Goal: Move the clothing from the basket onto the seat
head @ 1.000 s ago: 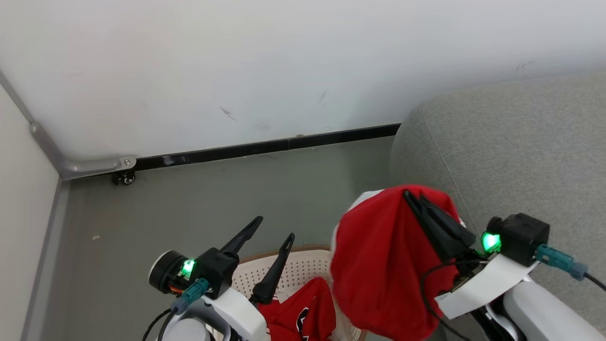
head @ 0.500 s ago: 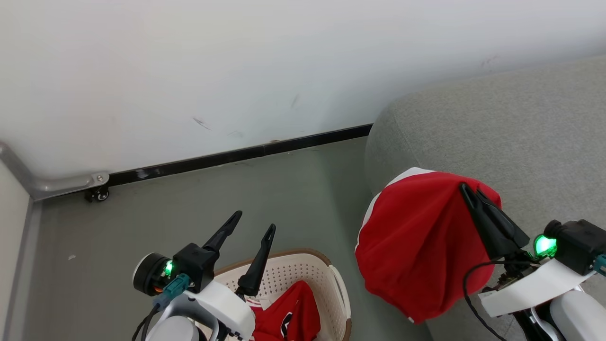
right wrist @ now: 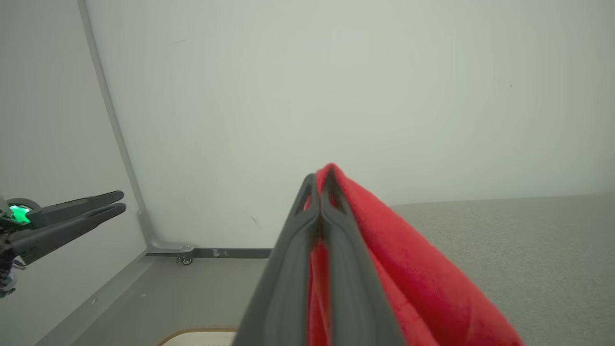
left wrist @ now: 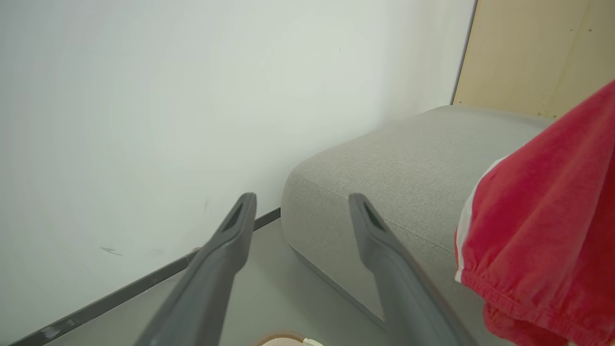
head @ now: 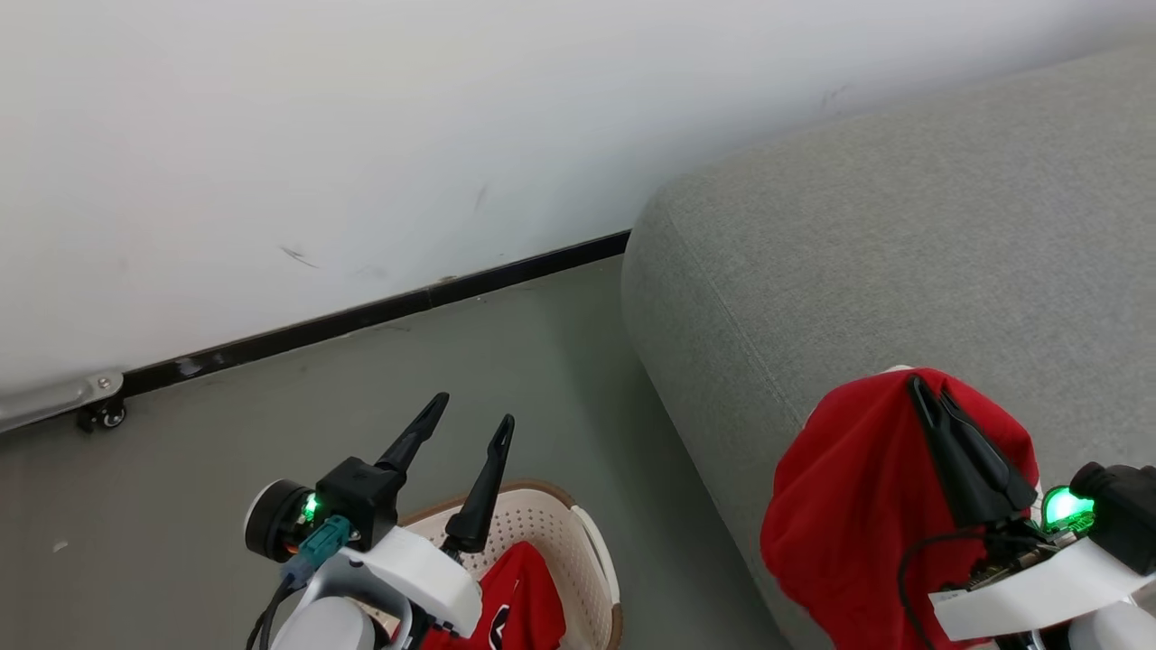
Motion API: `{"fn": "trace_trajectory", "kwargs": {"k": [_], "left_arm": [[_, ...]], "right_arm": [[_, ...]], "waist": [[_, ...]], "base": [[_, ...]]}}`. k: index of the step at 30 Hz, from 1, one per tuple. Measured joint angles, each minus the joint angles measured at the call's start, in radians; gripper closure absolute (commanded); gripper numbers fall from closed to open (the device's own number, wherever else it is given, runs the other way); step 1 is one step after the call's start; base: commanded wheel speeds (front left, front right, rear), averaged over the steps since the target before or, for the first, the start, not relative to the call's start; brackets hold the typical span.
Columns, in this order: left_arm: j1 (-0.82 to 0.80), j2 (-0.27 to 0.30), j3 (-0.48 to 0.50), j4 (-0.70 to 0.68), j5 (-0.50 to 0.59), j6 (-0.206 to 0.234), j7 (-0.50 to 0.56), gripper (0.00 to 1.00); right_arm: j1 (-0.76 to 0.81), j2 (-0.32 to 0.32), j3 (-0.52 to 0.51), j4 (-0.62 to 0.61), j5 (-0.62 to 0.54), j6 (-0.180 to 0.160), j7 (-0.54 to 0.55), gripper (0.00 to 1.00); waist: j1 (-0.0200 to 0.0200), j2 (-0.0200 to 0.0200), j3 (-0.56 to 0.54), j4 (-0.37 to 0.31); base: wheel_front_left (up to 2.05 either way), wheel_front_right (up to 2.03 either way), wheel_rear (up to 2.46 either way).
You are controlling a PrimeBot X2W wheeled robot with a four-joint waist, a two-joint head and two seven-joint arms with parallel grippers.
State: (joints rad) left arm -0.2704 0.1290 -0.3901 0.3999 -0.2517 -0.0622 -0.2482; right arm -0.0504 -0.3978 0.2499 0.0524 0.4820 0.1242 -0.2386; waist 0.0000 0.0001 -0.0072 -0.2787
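Observation:
A bright red garment (head: 849, 515) with white trim hangs from my right gripper (head: 926, 390), which is shut on its top fold, above the near edge of the light-grey seat (head: 903, 235). From the right wrist the red cloth (right wrist: 408, 269) drapes over the closed gripper (right wrist: 318, 179). A second red garment (head: 510, 600) with black-and-white lettering lies in the cream basket (head: 578, 542) at the bottom. My left gripper (head: 474, 411) stands open above the basket, holding nothing. The left wrist view has the open gripper (left wrist: 300, 202) before the seat (left wrist: 408, 158) and the hanging garment (left wrist: 547, 230).
A white wall with a black skirting strip (head: 361, 316) runs behind the grey floor (head: 316, 406). A small caster and metal bracket (head: 99, 411) sit at the wall's foot on the left. A tan board (left wrist: 538, 53) stands behind the seat.
The head camera has swung right, bringing more of the seat into view. My right gripper has carried the red garment from beside the basket to further over the seat's edge. The left gripper stays open.

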Motion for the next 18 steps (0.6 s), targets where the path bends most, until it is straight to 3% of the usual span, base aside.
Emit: {"fn": "trace_trajectory", "kwargs": {"k": [11,18], "left_arm": [[0.005,0.012,0.052,-0.047,0.0,0.037,-0.004,0.0],[0.034,0.051,0.124,-0.098,0.0,0.081,-0.004,0.0]], "right_arm": [[0.002,0.023,-0.047,-0.038,-0.018,0.0,0.01,1.0],[-0.11,0.05,-0.125,-0.038,-0.025,0.0,0.01,1.0]], "waist": [[0.0,0.0,0.018,-0.075],[0.0,0.0,0.046,-0.091]], "base": [[0.0,0.0,0.0],[0.0,0.0,0.0]]}}
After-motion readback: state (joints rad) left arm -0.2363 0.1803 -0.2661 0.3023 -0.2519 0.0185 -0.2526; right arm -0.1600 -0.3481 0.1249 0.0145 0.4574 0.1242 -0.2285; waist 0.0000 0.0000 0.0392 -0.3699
